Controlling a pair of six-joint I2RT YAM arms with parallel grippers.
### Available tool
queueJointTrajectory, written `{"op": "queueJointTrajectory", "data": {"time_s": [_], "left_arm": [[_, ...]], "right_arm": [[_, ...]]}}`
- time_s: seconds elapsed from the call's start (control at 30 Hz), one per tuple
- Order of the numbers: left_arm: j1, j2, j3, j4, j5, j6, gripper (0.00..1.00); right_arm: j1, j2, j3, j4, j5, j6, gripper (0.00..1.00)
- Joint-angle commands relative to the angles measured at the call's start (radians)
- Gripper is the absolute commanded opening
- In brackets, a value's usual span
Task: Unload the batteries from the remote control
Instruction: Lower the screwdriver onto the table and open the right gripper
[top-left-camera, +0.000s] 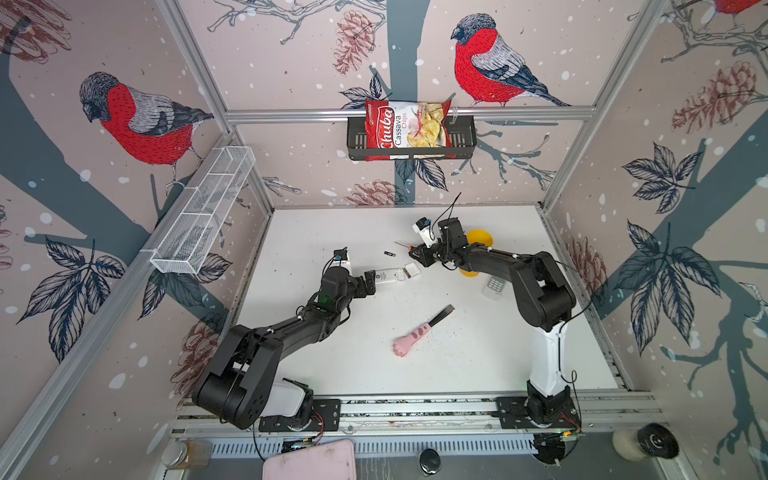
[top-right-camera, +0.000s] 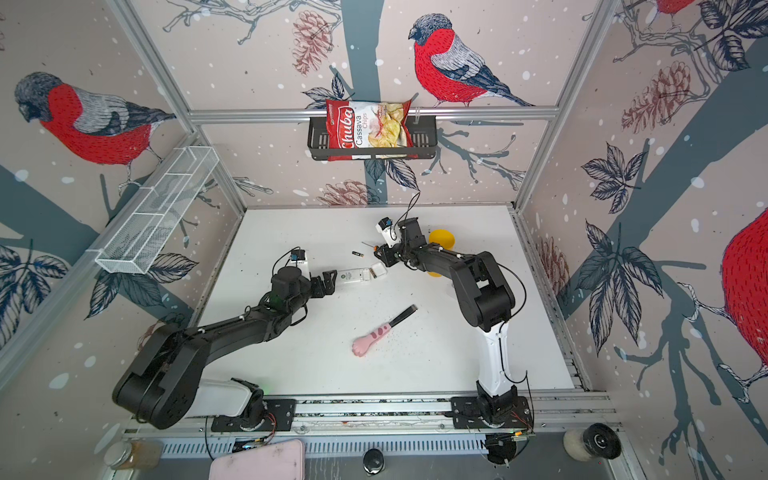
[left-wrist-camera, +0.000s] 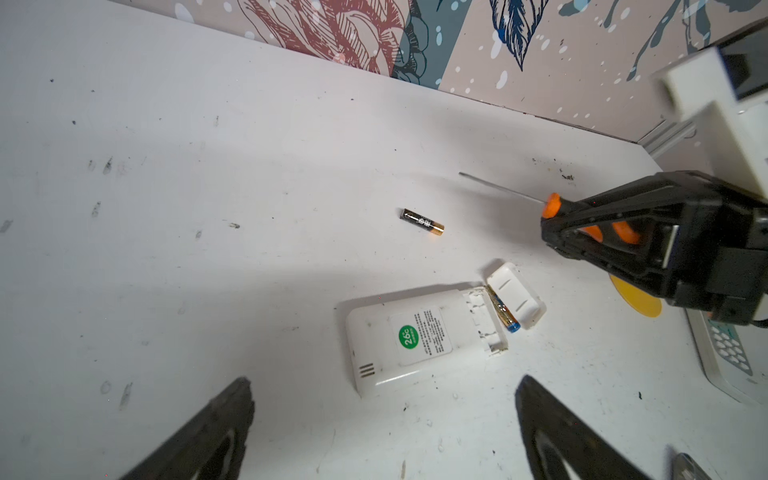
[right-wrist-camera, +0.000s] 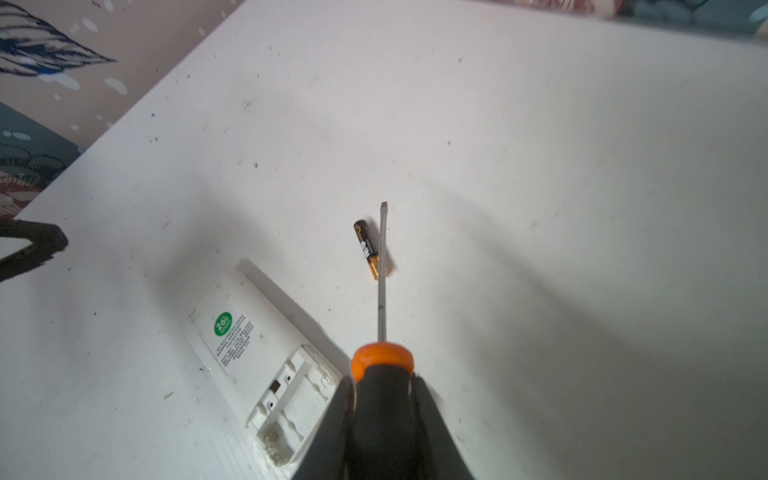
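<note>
Putting the screwdriver down is looking like the step in hand. The second battery is lying wedged between the remote (left-wrist-camera: 415, 336) and its loose cover (left-wrist-camera: 515, 297), already out of the compartment. The other battery (left-wrist-camera: 422, 221) is lying toward the tabletop (top-left-camera: 374, 374) far edge. The left end effector (top-left-camera: 370, 283) is hanging wide open and empty, while the right end effector (right-wrist-camera: 382, 384) is clamping the screwdriver (right-wrist-camera: 382, 358).

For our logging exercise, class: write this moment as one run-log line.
left hand: open, by remote | right hand: shut on screwdriver | loose battery: on table | second battery: at remote's open end
</note>
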Motion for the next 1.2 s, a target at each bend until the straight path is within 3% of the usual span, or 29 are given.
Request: {"op": "queueJointTrajectory", "data": {"time_s": [0.0,0.33,0.57,1.17], "left_arm": [[0.0,-0.027,-0.011,-0.019,-0.015,0.005,0.98],[-0.001,-0.082,-0.045,-0.025,-0.002,0.014,0.98],[-0.005,-0.136,-0.074,-0.028,0.003,0.015,0.97],[-0.011,-0.138,-0.09,-0.025,0.007,0.028,0.96]], "right_arm": [[0.016,-0.056,-0.06,0.118,0.079,0.034,0.01],[0.063,-0.205,-0.317,0.236,0.445,0.088,0.06],[0.05,-0.24,-0.449,0.301,0.508,0.092,0.14],[0.053,-0.153,-0.433,0.281,0.542,0.086,0.44]]}}
